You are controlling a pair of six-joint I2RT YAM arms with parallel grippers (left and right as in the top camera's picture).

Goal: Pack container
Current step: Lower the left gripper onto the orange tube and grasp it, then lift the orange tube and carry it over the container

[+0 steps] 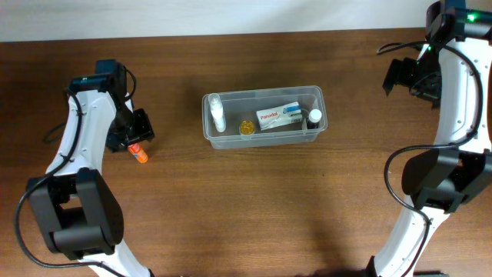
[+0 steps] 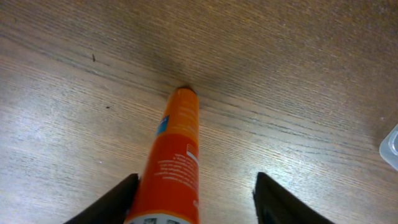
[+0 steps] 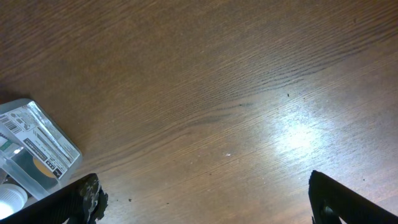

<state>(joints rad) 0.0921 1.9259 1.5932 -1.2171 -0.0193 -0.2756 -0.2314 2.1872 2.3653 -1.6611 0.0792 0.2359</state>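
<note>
Currently the left hand [image 2: 196, 202] straddles the orange plastic tube [image 2: 177, 149] on the wooden bench [image 1: 254, 208], fingers apart and tube off-centre. I'd centre first, then close. Clear rectangular plastic container [image 1: 261, 141] sits mid-bench, part-filled. Right hand [image 3: 205, 199] is spread wide.

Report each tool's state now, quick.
Left tool: open, astride the orange plastic tube, not gripping it.
Right tool: open, empty.

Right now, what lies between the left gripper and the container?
Only bare table reaches the container, per the overhead view; the orange tube lies at the left gripper.
</note>
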